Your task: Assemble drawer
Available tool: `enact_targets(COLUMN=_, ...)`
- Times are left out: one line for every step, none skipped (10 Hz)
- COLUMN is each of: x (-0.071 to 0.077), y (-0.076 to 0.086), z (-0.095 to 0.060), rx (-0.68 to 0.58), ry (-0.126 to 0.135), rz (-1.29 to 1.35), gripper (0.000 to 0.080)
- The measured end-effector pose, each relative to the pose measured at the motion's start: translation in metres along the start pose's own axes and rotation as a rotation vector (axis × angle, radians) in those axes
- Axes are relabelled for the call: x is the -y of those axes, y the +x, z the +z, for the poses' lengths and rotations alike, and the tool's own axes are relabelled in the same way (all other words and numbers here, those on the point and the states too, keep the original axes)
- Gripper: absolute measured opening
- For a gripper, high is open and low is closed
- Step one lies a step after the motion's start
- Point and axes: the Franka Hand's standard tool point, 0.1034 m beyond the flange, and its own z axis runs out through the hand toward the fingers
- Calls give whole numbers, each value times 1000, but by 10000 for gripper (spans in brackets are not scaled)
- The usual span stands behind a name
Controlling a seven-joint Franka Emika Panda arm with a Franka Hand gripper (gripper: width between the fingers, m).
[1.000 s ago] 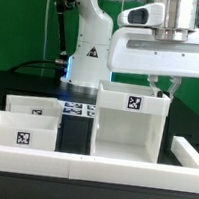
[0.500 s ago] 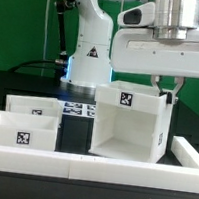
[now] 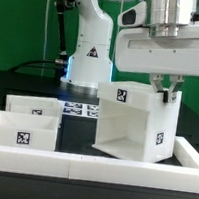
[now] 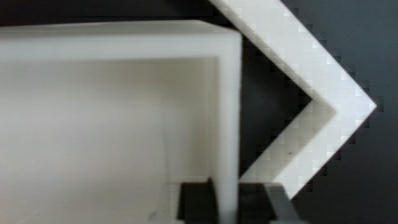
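The large boxy white housing [image 3: 133, 122] of the drawer stands at the exterior view's right, turned at an angle, its open side facing front-left and a tag on its top wall. My gripper [image 3: 167, 92] is shut on the housing's upper right wall and holds it. In the wrist view the fingers [image 4: 262, 203] clamp the thin white wall [image 4: 228, 120] between them. Two small open-top trays sit at the exterior view's left, one nearer [image 3: 22, 136] and one behind it [image 3: 33, 108], each with a tag.
The low white border wall [image 3: 89, 167] runs along the front and continues at the right [image 3: 190, 152]; it also shows in the wrist view [image 4: 302, 70]. The marker board [image 3: 78, 110] lies behind the trays, by the arm's base [image 3: 88, 56].
The housing has turned in my grip and shifted toward the exterior view's right and slightly up; its tagged face now points more to the left. The trays have not moved.
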Motion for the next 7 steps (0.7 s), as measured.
enact_targets(x=1, y=-2, z=0, rx=5, ry=5, rz=60, gripper=38)
enact_targets(x=2, y=-3, z=0, rx=12, ry=9, rz=121, gripper=38)
enact_targets(x=3, y=-4, z=0, rx=19, ry=14, rz=172, gripper=38)
enact_targets(x=3, y=1, z=0, rx=35, ry=24, rz=228, gripper=38)
enact_targets(x=5, y=6, z=0, rx=47, ry=36, rz=325, gripper=38)
enact_targets(x=7, y=9, z=1, rx=56, ry=44, rz=403, gripper=38)
enact_targets(x=11, y=13, z=2, rx=66, ry=47, rz=445, gripper=38)
